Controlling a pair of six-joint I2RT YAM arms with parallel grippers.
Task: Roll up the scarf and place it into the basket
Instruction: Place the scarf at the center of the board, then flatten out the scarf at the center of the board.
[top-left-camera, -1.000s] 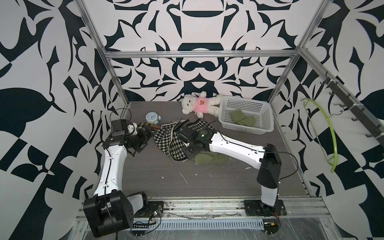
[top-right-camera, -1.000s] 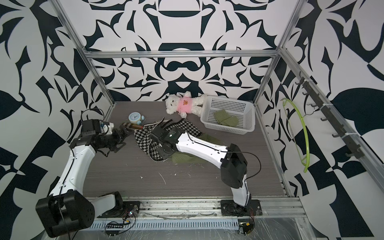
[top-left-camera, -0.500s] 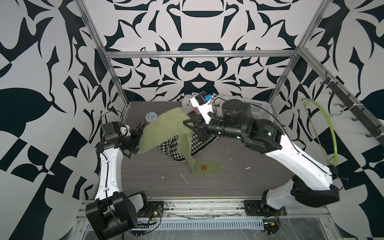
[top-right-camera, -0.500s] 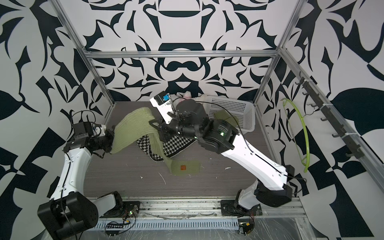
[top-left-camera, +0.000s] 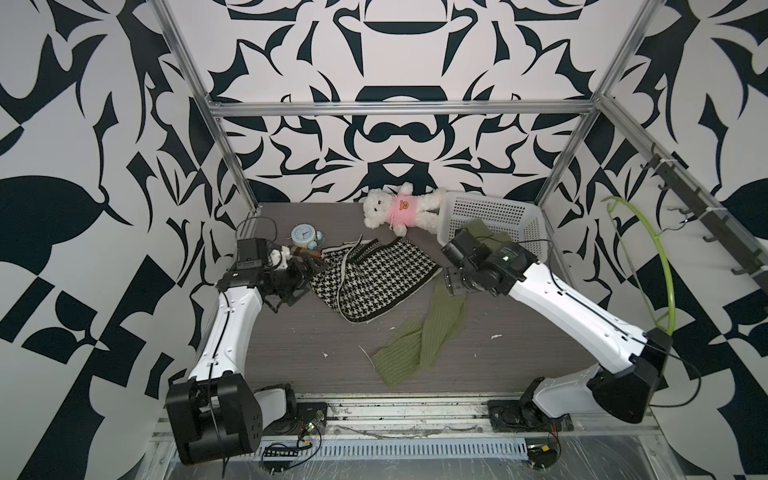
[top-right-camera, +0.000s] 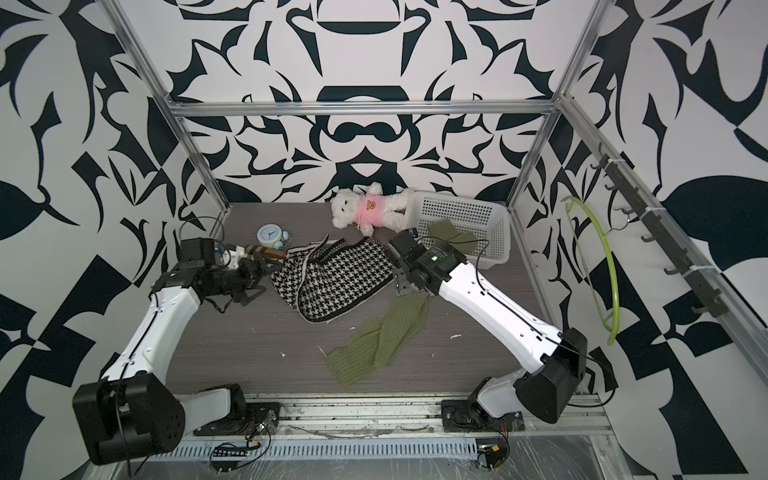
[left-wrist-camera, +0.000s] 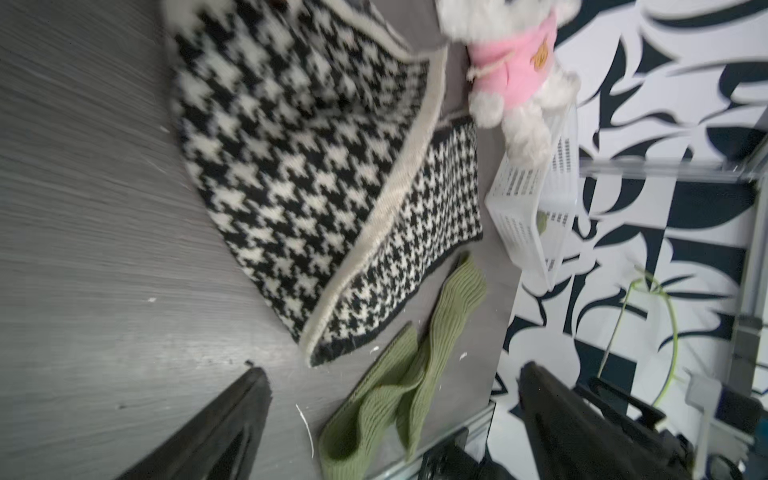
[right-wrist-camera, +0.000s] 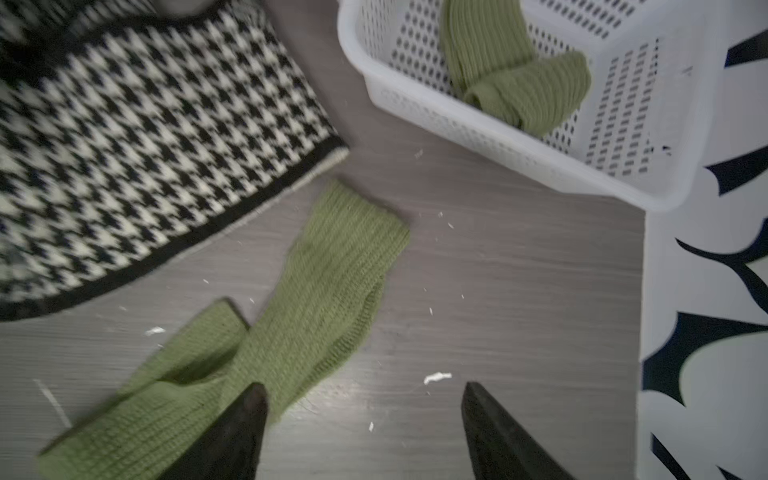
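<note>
The scarf (top-left-camera: 419, 345) (top-right-camera: 378, 340) is green ribbed knit and lies loosely crumpled, not rolled, on the table at the front middle. It also shows in the wrist views (left-wrist-camera: 399, 395) (right-wrist-camera: 316, 291). My right gripper (top-left-camera: 455, 282) (right-wrist-camera: 361, 388) hovers open above the scarf's far end, nothing between its fingers. The white perforated basket (top-left-camera: 490, 216) (top-right-camera: 461, 212) (right-wrist-camera: 457, 120) stands at the back right, just behind that gripper. A second green knit piece (top-left-camera: 482, 232) (right-wrist-camera: 507, 75) lies inside it. My left gripper (top-left-camera: 301, 282) (left-wrist-camera: 392, 372) is open at the left edge of the houndstooth cloth.
A black-and-white houndstooth cloth (top-left-camera: 374, 278) is spread mid-table between the arms. A white teddy bear in pink (top-left-camera: 399, 208) lies against the basket's left end. A small alarm clock (top-left-camera: 303, 237) stands at the back left. A green hanger (top-left-camera: 660, 266) hangs on the right wall.
Half a second ago the scarf was stretched in the air between both grippers. Now it lies crumpled on the table, the right gripper has opened, and that arm is raised near the basket.
</note>
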